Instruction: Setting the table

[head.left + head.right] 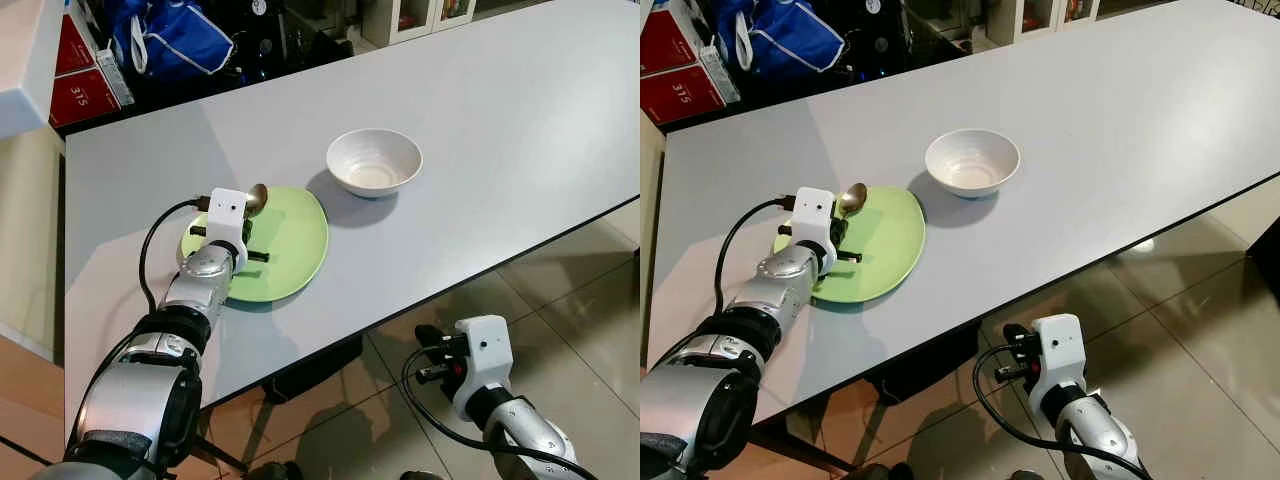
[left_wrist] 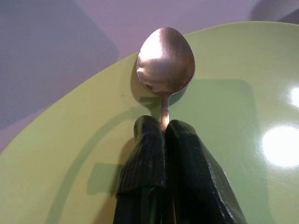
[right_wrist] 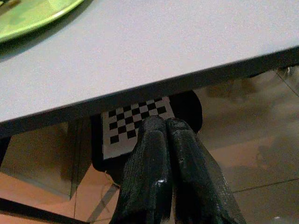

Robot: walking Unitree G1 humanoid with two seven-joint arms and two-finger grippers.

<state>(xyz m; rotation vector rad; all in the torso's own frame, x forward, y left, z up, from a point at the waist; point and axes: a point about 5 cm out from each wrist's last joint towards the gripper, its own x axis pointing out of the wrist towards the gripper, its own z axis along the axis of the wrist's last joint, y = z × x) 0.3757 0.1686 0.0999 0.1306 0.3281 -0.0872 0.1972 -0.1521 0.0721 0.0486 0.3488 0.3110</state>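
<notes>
A light green plate (image 1: 290,240) lies on the grey table (image 1: 480,130), near its front left part. My left gripper (image 1: 247,226) is over the plate, shut on the handle of a metal spoon (image 2: 165,60). The spoon's bowl (image 1: 258,197) sticks out past the plate's far rim. A white bowl (image 1: 374,162) stands empty just to the right of the plate. My right gripper (image 3: 164,128) is shut and holds nothing. It hangs below the table's front edge, over the floor.
Red boxes (image 1: 75,70) and a blue bag (image 1: 175,38) sit beyond the table's far left edge. Under the table stands a black-and-white checkered board (image 3: 133,123). Glossy tiled floor (image 1: 560,300) lies to the right. Most of the tabletop's right half is bare.
</notes>
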